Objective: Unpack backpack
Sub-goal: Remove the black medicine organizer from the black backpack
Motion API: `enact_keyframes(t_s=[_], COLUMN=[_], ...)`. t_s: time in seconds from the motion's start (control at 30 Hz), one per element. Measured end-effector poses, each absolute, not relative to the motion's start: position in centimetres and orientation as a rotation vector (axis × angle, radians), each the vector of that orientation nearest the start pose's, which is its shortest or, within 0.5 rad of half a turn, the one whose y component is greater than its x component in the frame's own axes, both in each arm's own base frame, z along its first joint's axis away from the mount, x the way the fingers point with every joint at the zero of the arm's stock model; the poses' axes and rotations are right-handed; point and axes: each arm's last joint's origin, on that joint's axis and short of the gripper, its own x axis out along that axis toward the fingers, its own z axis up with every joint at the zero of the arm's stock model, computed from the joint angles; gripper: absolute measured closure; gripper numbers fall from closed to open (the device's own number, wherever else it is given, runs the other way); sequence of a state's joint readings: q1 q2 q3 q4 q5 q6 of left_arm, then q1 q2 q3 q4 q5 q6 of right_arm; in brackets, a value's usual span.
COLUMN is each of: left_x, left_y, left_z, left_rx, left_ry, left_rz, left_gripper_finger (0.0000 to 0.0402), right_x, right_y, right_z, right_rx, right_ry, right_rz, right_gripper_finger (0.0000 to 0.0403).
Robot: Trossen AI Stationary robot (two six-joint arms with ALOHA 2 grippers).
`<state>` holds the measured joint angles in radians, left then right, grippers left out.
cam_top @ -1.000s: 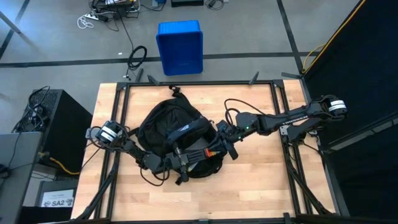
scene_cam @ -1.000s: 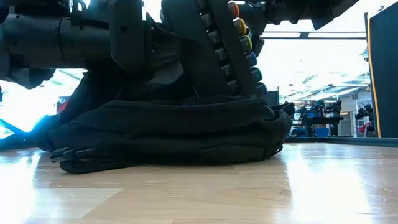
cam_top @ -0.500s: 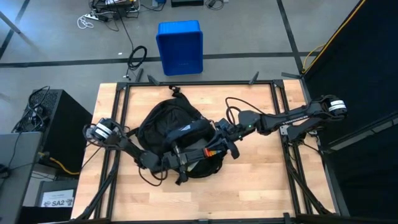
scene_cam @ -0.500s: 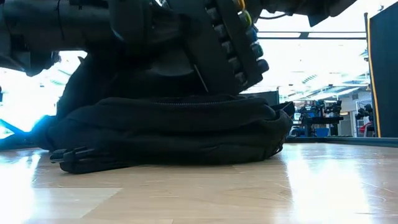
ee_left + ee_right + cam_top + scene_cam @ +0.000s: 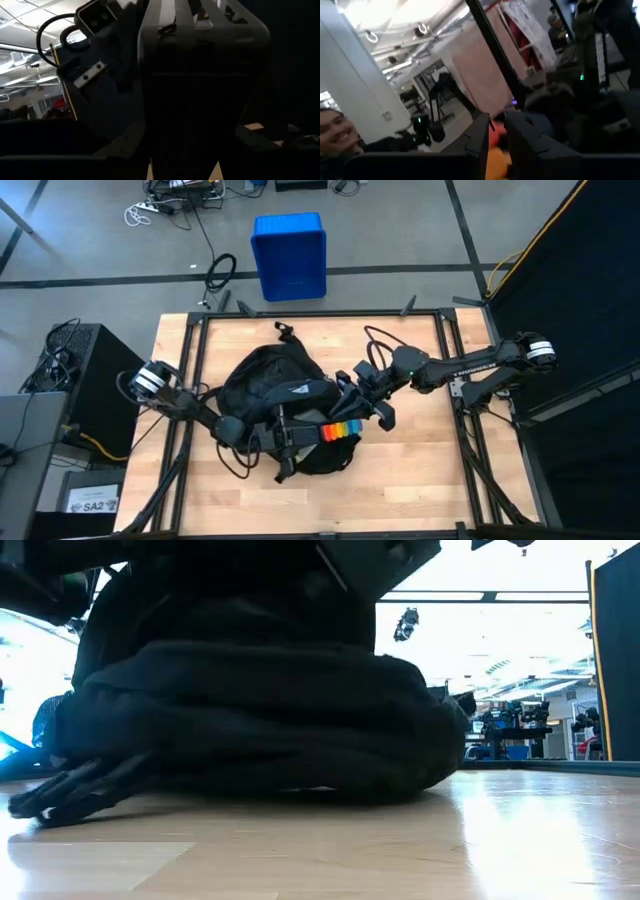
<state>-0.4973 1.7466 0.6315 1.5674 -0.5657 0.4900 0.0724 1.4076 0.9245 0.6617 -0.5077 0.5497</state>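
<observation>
The backpack [image 5: 275, 405] lies mid-counter [image 5: 420, 480], its long axis running from the far edge toward the near one. Both claws meet at its near end. The right claw [image 5: 345, 412] is nearly shut above a flat case [image 5: 338, 430] with a row of coloured markers, which juts from the bag's opening just below that claw. The left claw [image 5: 285, 442] sits just beside it, closed on the case; whether it grips fabric too I cannot tell. The left arm holds the case, so the pull looks like its job, away from the bag. Since a second ago, the case has come further out and risen, its colours now plain, and the bag has bulged up.
</observation>
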Motion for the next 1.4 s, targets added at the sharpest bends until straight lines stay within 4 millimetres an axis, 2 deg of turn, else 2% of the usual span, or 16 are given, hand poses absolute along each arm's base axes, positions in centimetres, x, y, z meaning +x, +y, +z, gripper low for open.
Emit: enact_keyframes(t_s=[0.2,0.3,0.43,0.53,0.67,0.73,0.8,0.9,1.03,1.17,1.3,1.4], left_x=[27.6,27.3,27.1,27.1,27.1,27.0,27.0,27.0,27.0,27.0,27.0,27.1], left_y=[-13.4,-13.4,-13.5,-13.6,-13.7,-13.7,-13.7,-13.7,-13.7,-13.7,-13.8,-13.8], left_z=[22.4,23.0,23.3,23.2,23.2,23.2,23.2,23.2,23.2,23.2,23.2,23.3], left_rx=[0.242,0.236,0.231,0.235,0.232,0.232,0.232,0.232,0.232,0.23,0.231,0.23], left_ry=[-0.43,-0.449,-0.462,-0.459,-0.463,-0.462,-0.463,-0.463,-0.463,-0.463,-0.466,-0.47], left_rz=[0.104,0.096,0.089,0.078,0.074,0.072,0.071,0.072,0.071,0.071,0.061,0.058], left_gripper_finger=[0.0265,0.0265,0.0265,0.0265,0.0265,0.0265,0.0265,0.0265,0.0265,0.0265,0.0265,0.0265], right_x=[30.9,30.1,28.8,27.8,26.2,25.3,24.6,23.9,22.2,20.7,19.7,18.8], right_y=[3.8,3.6,3.3,3.3,3.5,3.9,5.0,7.1,9.8,11.8,12.1,11.7], right_z=[33.2,33.9,34.3,33.6,32.2,31.8,31.3,29.5,27.1,24.2,21.2,19.2], right_rx=[0.438,0.336,0.178,0.062,-0.063,-0.108,-0.131,-0.177,-0.231,-0.226,-0.075,-0.041], right_ry=[-0.055,-0.082,-0.053,0.05,0.267,0.351,0.367,0.423,0.46,0.351,0.025,-0.183], right_rz=[0.681,0.743,0.731,0.657,0.388,0.311,0.283,0.279,0.148,0.092,0.155,0.207], right_gripper_finger=[0.0361,0.0358,0.0359,0.0361,0.0362,0.0362,0.0362,0.0362,0.0363,0.0364,0.0359,0.0348])
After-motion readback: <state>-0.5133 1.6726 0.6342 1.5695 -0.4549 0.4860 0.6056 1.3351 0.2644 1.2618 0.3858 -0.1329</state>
